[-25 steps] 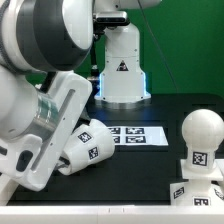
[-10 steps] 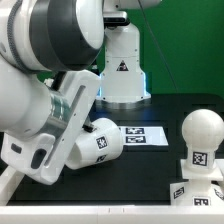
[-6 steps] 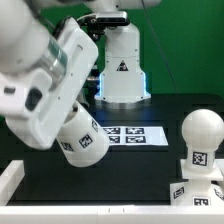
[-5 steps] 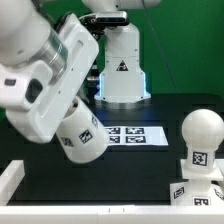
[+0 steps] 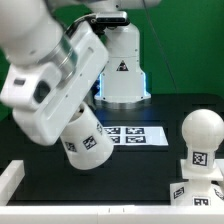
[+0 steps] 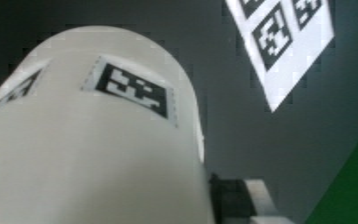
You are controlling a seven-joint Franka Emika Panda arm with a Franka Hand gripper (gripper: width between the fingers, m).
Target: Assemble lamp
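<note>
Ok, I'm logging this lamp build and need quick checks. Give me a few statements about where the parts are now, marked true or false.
1. The shade is lifted off the table. True.
2. The bulb lies on its side. False: it stands upright at the exterior view's right.
3. The shade already sits over the bulb. False: they are well apart.
4. The marker board lies flat on the table. True.
</note>
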